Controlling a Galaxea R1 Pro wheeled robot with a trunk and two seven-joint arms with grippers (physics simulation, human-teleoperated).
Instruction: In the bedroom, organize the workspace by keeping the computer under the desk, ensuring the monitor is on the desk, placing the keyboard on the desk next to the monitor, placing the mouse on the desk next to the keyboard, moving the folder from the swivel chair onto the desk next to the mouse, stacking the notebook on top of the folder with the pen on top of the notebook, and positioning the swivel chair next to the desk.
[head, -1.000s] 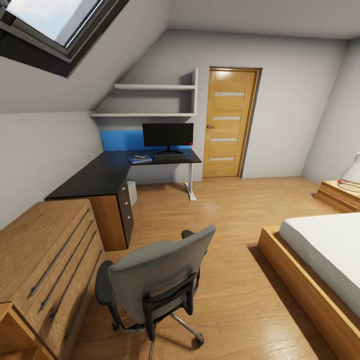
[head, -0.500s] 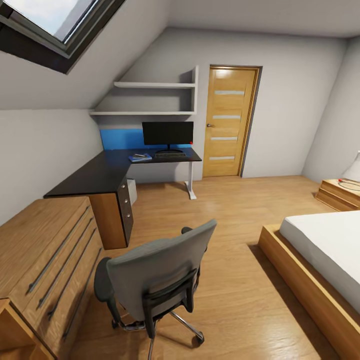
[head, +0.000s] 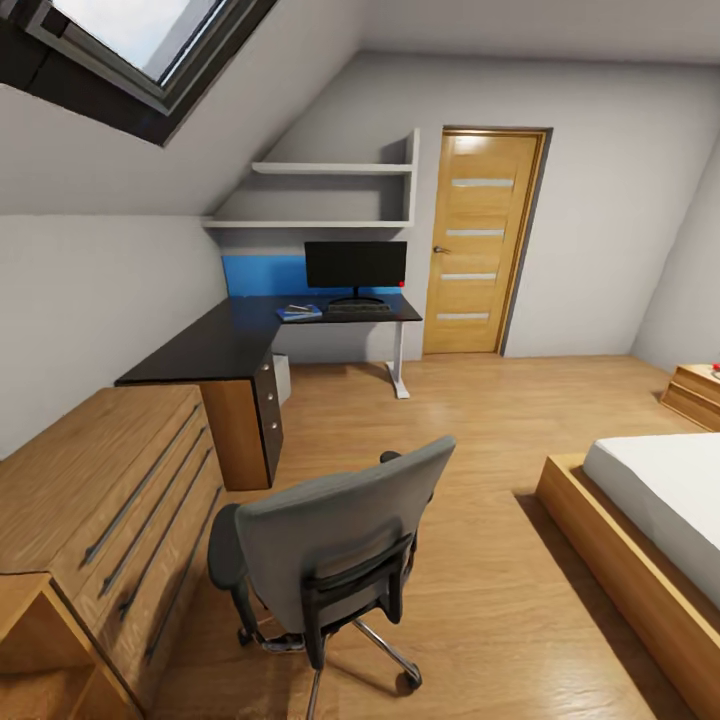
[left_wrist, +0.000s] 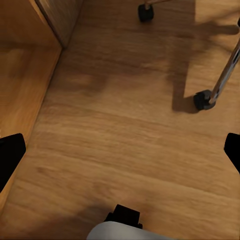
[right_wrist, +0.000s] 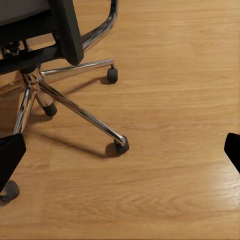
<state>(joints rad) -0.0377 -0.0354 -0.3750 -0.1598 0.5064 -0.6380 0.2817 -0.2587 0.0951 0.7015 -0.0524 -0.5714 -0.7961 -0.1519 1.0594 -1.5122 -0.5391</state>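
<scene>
The grey swivel chair (head: 330, 540) stands on the floor in front of me, its back toward me, well away from the desk (head: 210, 350). On the desk's far wing stand the black monitor (head: 355, 265) and the keyboard (head: 357, 309) before it. Left of the keyboard lies the blue folder (head: 299, 313) with something small and pale on it, too small to name. The mouse is too small to make out. The light-grey computer (head: 283, 378) sits under the desk. My left gripper (left_wrist: 120, 155) hangs open over the floor near a chair castor (left_wrist: 204, 99). My right gripper (right_wrist: 120, 152) is open beside the chair base (right_wrist: 75, 107).
A light-wood drawer chest (head: 100, 490) runs along the left wall up to the desk. A bed (head: 660, 500) fills the right side, a nightstand (head: 700, 390) beyond it. A wooden door (head: 480, 255) is shut at the back right. Open floor lies between chair and desk.
The whole head view has shifted, so everything sits a little further right in the picture. Nothing in the room has moved against the rest.
</scene>
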